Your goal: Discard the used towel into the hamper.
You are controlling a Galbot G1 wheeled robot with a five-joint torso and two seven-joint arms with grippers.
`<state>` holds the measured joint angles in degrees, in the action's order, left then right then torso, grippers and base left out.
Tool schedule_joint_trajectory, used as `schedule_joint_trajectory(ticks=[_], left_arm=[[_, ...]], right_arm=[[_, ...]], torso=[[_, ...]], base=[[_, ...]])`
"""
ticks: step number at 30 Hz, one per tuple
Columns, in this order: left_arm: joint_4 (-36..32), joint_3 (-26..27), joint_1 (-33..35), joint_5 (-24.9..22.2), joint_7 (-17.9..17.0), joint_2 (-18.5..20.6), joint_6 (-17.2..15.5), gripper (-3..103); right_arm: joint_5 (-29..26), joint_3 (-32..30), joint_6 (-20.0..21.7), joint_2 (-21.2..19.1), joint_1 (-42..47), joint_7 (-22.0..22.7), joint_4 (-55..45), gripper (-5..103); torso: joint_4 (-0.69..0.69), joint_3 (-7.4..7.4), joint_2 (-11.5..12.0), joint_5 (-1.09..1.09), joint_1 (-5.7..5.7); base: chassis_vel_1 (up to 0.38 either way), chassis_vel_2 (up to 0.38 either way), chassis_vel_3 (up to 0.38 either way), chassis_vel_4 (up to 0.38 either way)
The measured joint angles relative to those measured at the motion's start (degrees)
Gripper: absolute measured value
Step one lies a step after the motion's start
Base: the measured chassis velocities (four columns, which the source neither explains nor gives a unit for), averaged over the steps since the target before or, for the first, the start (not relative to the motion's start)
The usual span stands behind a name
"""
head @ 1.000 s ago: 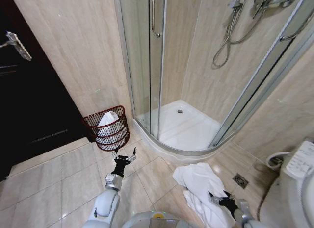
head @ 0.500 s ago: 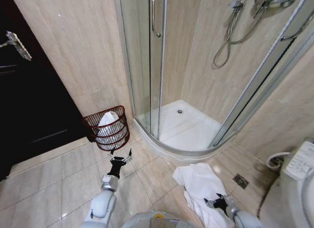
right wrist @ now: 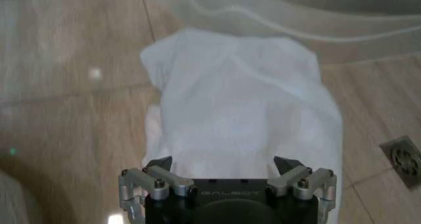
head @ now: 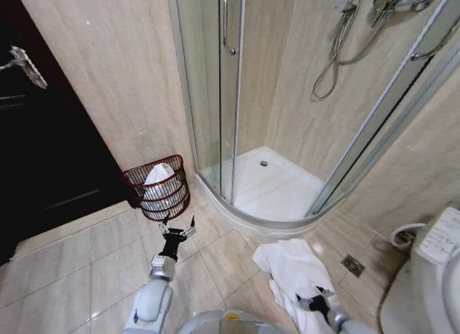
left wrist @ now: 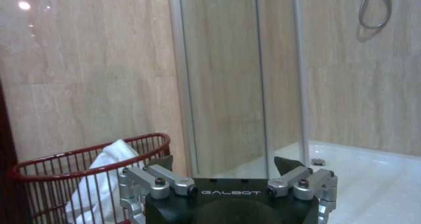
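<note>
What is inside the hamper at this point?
The hamper holds a white cloth, which pokes above its rim beside the dark door. The cloth hides whatever lies beneath it; the used towel lies on the floor.

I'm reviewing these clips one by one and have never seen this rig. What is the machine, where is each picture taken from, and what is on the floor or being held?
This is a wheeled robot with two arms in a bathroom. The head view looks down from its head camera. The other two views come from cameras on the wrists.

The left gripper hangs open and empty near the hamper, a red-brown wire basket by the wall with something white already inside it.

The right gripper is open over the towel, a crumpled white cloth on the floor tiles beside the shower tray. In the right wrist view its fingers are spread above the cloth and grip nothing. A floor drain lies nearby.
</note>
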<state>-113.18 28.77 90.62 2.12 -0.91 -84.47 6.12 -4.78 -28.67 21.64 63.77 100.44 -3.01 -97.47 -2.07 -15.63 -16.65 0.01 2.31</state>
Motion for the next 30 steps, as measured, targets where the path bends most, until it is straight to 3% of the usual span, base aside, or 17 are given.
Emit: schedule_joint_trajectory(ticks=[8, 11, 16, 21, 26, 28, 30], left_arm=[[0.65, -1.54, -1.50, 0.15, -0.98, 0.16, -0.52, 100], [0.86, -1.82, -2.64, 0.04, -1.31, 0.43, -1.05, 100], [0.90, -1.25, -2.44, -0.12, -1.30, 0.74, -1.22, 100], [0.89, -0.66, -2.38, -0.31, -1.14, 0.72, -1.21, 100], [0.68, -0.65, -2.40, -0.31, -1.12, 0.70, -1.16, 100], [0.62, -0.67, -2.43, -0.34, -1.11, 0.74, -1.22, 100], [0.70, -0.71, -2.53, -0.34, -1.11, 0.73, -1.22, 100]], right_arm=[[0.50, 0.88, 0.48, 0.32, -3.38, 0.12, 6.43, 100], [0.88, 1.09, -4.30, 1.33, -11.03, -1.80, 17.57, 100], [2.04, 0.93, -7.02, 1.75, -14.75, -2.62, 23.34, 100], [6.39, 0.31, -9.73, 1.87, -16.91, -2.52, 26.95, 100], [6.67, -0.15, -11.51, 2.22, -18.60, -3.44, 29.61, 103], [6.22, -0.52, -13.40, 2.37, -19.35, -4.77, 30.98, 96], [5.99, -0.69, -14.08, 2.43, -19.66, -5.27, 31.56, 96]], torso=[[-0.01, -0.01, 0.00, -0.04, 0.00], [-0.03, -0.01, 0.00, -0.01, 0.00], [-0.02, -0.01, 0.00, -0.01, 0.01], [-0.02, -0.01, 0.00, -0.03, 0.01], [-0.01, -0.01, 0.00, -0.02, 0.01], [-0.01, -0.01, 0.00, -0.01, 0.01], [-0.01, -0.01, 0.00, -0.02, 0.01]], base=[[0.000, 0.000, 0.000, 0.000], [0.000, 0.000, 0.000, 0.000], [0.000, 0.000, 0.000, 0.000], [0.000, 0.000, 0.000, 0.000], [0.000, 0.000, 0.000, 0.000], [0.000, 0.000, 0.000, 0.000], [0.000, 0.000, 0.000, 0.000]])
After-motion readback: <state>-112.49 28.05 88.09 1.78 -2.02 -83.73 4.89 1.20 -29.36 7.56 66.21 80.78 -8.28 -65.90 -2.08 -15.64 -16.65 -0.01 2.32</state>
